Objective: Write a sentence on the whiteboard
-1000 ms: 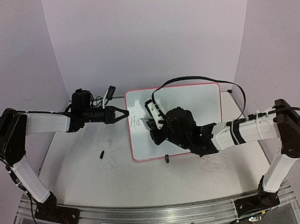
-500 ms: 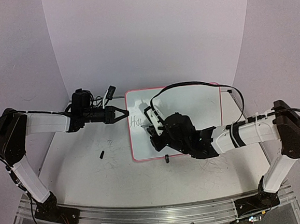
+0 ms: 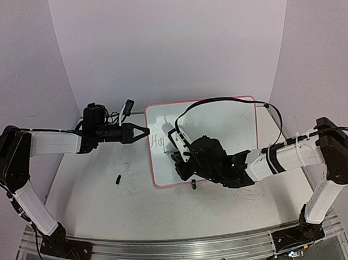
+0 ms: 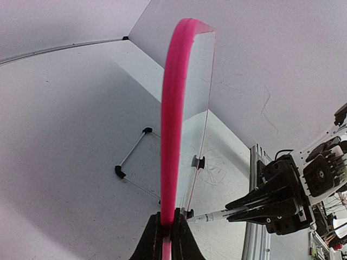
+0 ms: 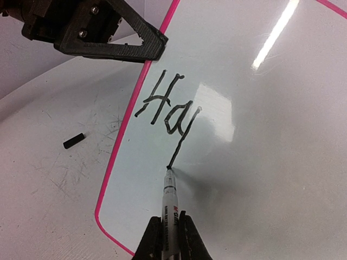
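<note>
The whiteboard [image 3: 221, 117] with its red rim [image 4: 174, 108] stands tilted at mid-table. My left gripper [image 3: 145, 133] is shut on the rim of its left edge, the rim pinched between the jaws [image 4: 172, 219]. My right gripper [image 5: 171, 230] is shut on a white marker [image 5: 170, 195] whose tip touches the board [image 5: 271, 135]. The sentence [image 5: 168, 111] reads "Ha" plus a long downstroke ending at the tip. From above the sentence [image 3: 158, 141] shows small by the left rim, with the right gripper [image 3: 179, 158] just below it.
A black marker cap [image 3: 117, 180] lies on the table left of the board, also in the right wrist view [image 5: 74, 141]. A black clip foot [image 3: 193, 184] sits at the board's near edge. A wire stand [image 4: 133, 162] props the board from behind.
My right gripper has drawn the marker down and toward the near edge, adding a long downstroke after "Ha". The left gripper has kept its grip on the rim.
</note>
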